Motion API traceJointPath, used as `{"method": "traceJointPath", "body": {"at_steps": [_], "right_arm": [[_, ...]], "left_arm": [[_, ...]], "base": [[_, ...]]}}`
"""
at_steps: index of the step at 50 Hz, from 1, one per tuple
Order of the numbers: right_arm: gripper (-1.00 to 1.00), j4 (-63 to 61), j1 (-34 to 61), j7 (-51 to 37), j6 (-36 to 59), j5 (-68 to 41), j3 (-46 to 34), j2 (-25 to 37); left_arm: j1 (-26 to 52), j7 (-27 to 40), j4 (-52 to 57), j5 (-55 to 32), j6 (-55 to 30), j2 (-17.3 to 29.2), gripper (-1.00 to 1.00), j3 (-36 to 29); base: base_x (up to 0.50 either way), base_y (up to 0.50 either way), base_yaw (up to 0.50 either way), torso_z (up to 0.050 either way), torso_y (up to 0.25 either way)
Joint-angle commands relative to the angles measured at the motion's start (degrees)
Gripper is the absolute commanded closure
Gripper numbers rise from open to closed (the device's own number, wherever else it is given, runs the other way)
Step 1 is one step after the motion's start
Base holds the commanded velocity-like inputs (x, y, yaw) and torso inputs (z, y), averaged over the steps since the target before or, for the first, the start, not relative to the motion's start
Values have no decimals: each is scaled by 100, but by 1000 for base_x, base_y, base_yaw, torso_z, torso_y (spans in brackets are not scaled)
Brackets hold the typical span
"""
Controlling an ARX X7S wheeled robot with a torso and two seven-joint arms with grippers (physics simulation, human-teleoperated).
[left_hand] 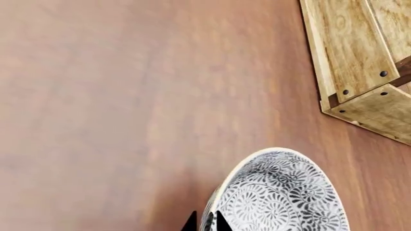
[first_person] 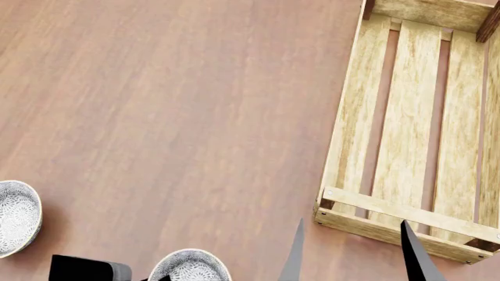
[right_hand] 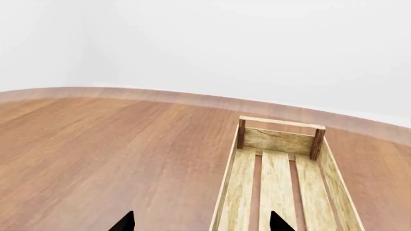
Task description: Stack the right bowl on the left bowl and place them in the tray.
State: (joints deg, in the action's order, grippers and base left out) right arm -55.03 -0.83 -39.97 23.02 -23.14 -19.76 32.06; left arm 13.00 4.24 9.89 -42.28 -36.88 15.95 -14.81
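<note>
Two grey-and-white patterned bowls show in the head view. The left bowl (first_person: 16,218) sits at the far left edge. The right bowl (first_person: 189,267) is at the bottom edge, and the left wrist view shows it close up (left_hand: 282,192). My left gripper (left_hand: 206,224) is shut on its rim, one fingertip outside and one inside. I cannot tell whether the bowl is lifted off the table. The light-wood tray (first_person: 410,134) lies at the right. My right gripper (first_person: 352,257) hangs open over the tray's near left corner, holding nothing (right_hand: 200,224).
The brown wooden tabletop (first_person: 172,105) stretches between the bowls and the tray. A corner of the tray (left_hand: 359,62) lies just beyond the held bowl in the left wrist view. A white wall (right_hand: 205,43) stands behind the table's far edge.
</note>
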Motion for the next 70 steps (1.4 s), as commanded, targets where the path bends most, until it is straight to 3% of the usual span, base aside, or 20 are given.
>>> {"method": "traceJointPath", "body": {"at_steps": [1, 22, 70], "right_arm": [[-100, 71, 1, 165, -164, 96, 90, -92], [-100, 89, 2, 122, -226, 62, 66, -43], [-100, 141, 41, 22, -314, 27, -29, 41]], "left_arm": [[-20, 42, 261, -237, 91, -135, 100, 313], [5, 891, 1689, -1093, -511, 104, 100, 792], [48, 1682, 1476, -2551, -330, 712, 100, 2830]], "base": [[0, 0, 0, 0, 0], [0, 0, 0, 0, 0], [0, 0, 0, 0, 0]]}}
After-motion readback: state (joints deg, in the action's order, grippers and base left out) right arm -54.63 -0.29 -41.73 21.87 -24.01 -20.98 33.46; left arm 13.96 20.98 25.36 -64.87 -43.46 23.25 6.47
